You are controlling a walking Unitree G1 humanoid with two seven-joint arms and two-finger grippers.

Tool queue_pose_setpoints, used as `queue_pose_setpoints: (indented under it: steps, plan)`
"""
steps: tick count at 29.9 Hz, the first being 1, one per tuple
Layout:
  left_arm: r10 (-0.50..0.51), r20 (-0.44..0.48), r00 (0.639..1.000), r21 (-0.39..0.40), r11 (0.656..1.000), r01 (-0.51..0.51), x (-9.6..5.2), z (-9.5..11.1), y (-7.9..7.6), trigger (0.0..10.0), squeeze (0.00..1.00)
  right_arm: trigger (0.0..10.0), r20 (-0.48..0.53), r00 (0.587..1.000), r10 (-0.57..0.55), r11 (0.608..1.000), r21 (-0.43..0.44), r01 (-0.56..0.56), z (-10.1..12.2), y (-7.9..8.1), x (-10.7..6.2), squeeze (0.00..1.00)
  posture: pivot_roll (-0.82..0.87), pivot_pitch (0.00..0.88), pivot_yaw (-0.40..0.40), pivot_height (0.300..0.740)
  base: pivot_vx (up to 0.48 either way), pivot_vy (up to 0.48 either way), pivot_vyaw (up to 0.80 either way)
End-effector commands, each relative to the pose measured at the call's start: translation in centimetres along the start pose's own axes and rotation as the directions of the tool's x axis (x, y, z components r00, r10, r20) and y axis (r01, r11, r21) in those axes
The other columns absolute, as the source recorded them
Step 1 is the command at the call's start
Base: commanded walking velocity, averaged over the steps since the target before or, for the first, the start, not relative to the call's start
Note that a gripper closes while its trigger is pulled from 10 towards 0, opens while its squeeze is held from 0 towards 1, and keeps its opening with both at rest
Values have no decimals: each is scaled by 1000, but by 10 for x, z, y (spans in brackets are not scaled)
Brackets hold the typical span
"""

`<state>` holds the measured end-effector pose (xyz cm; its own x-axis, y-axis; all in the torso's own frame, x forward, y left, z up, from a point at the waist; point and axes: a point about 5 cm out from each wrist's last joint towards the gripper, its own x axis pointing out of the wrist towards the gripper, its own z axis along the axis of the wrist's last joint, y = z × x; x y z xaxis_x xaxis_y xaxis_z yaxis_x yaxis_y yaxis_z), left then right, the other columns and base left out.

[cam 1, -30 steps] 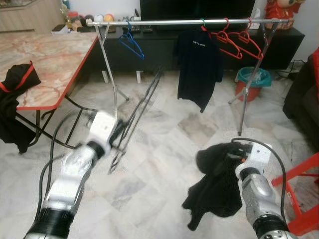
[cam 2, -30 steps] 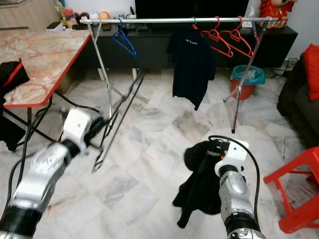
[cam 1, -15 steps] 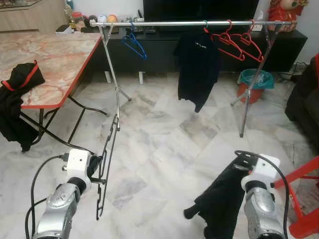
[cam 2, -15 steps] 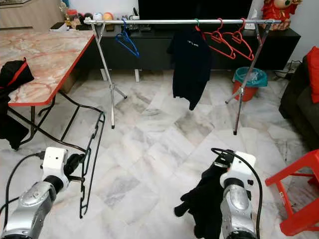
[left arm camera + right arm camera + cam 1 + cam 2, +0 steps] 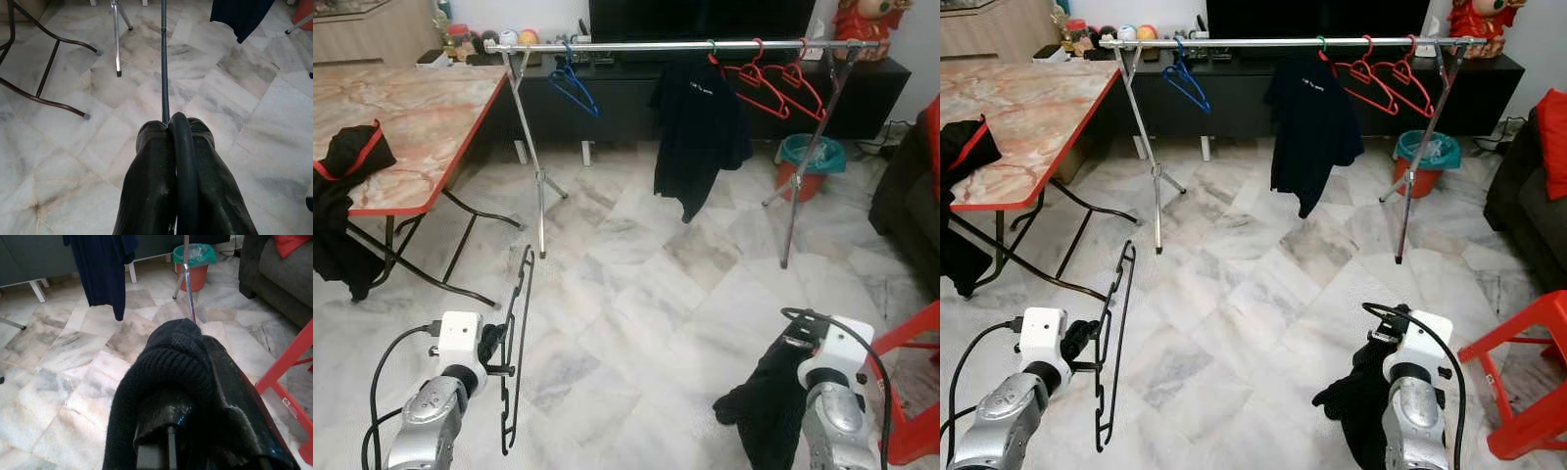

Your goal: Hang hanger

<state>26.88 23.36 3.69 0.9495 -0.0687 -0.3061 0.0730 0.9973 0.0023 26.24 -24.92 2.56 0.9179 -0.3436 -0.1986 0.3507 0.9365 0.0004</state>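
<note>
Two claws, hanger point(image 5: 514, 343), black garment point(image 5: 769, 401)

- Your two head views looked forward and down from standing height, both taking in the rail point(image 5: 685, 45), the table point(image 5: 1013, 113) and the marble floor point(image 5: 636, 304).
- Your left wrist view looked along its fingers point(image 5: 151, 186), well above that floor.
- Your right wrist view faced the bin point(image 5: 195, 257), which your head views also showed.
</note>
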Motion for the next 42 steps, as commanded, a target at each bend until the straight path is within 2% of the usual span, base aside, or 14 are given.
queue_pose_setpoints:
  steps: [1, 11, 42]
  plan:
    - [7, 32, 999, -22, 1000, -6, 2, 5, 2, 10000, 0, 10000, 49, 999, -7, 1000, 2, 7, 9, -2, 1, 0, -110, 0, 16, 740, 0, 0, 0]
    - [3, 34, 999, -12, 1000, -3, 5, 6, 2, 10000, 0, 10000, 45, 999, -4, 1000, 3, 4, 7, 1, -1, 0, -109, 0, 22, 740, 0, 0, 0]
    - [-3, 54, 999, 9, 1000, 2, 10, 12, 1, 10000, 0, 10000, 51, 999, 6, 1000, 25, -7, 12, 10, 3, 0, -86, 0, 25, 740, 0, 371, 0]
